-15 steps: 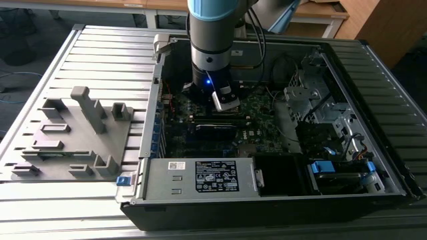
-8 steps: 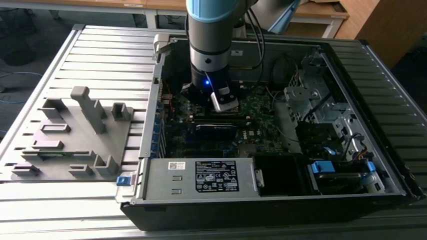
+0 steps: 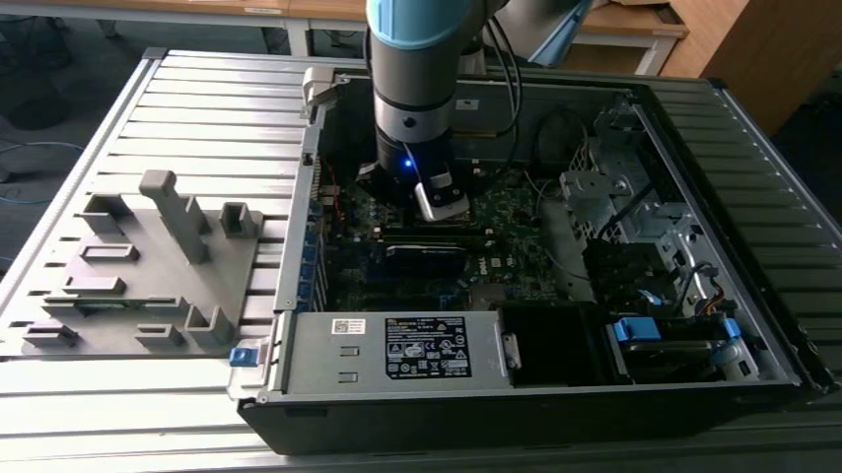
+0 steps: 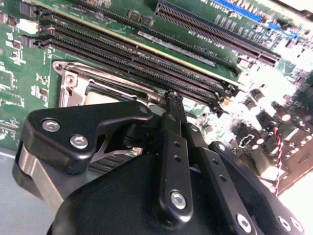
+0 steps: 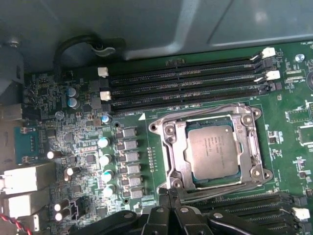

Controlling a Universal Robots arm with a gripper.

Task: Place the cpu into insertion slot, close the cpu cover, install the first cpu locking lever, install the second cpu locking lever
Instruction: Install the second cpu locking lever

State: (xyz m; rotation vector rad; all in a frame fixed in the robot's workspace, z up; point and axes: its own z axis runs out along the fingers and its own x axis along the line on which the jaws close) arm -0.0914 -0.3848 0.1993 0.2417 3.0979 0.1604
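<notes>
Gripper [image 4: 172,95] jaws pinched closed at the cpu cover [image 5: 215,182] edge, over the seated cpu [image 5: 213,150]; a slip could scrape the motherboard [image 5: 73,142].

The arm [image 3: 414,89] stands nearly upright, its blue-and-dark wrist pointing straight down. In the second wrist view the hand [image 4: 172,98] has its 2 black fingers [image 4: 174,142] drawn together to a single tip, the linkage bars folded close alongside.
</notes>
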